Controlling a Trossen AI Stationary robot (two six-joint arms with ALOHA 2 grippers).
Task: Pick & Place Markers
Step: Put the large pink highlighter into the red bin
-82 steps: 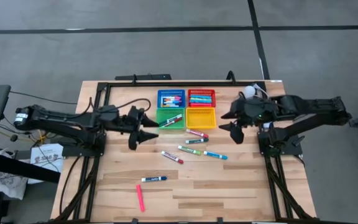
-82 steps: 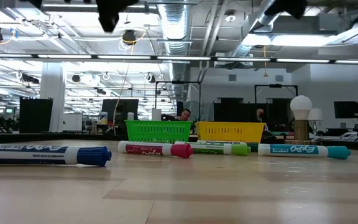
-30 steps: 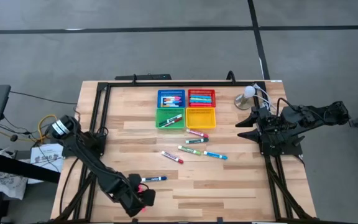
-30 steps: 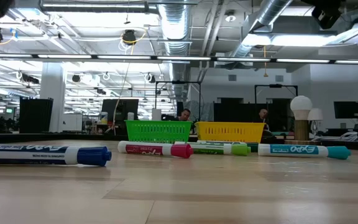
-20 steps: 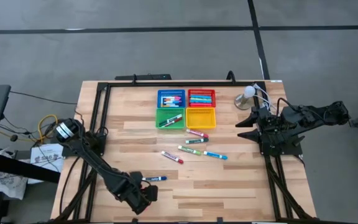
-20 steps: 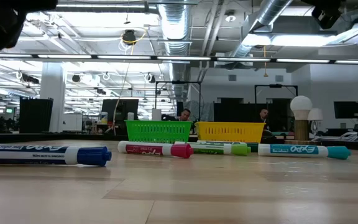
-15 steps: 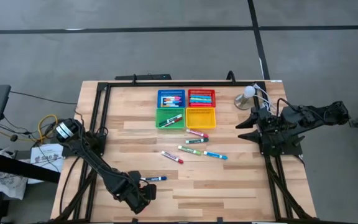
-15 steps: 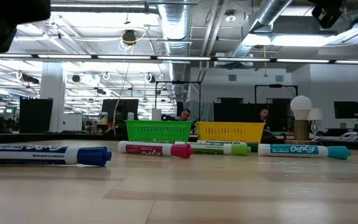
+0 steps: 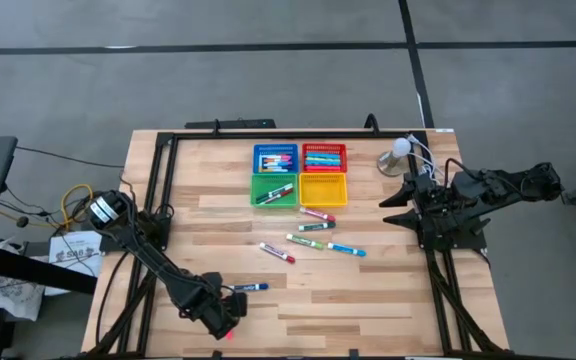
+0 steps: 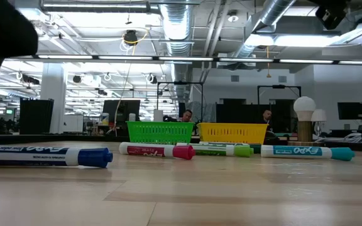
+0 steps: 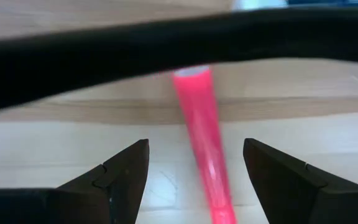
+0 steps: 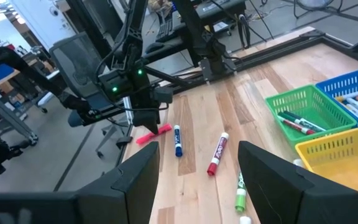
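The left gripper hangs low over the near left part of the wooden desk, jaws apart and straddling a pink marker lying flat, without clamping it. A blue-capped marker lies just beside it. More loose markers are scattered mid-desk, near four mesh baskets, three of which hold markers. The right gripper waits at the desk's right edge, jaws likewise apart and holding nothing.
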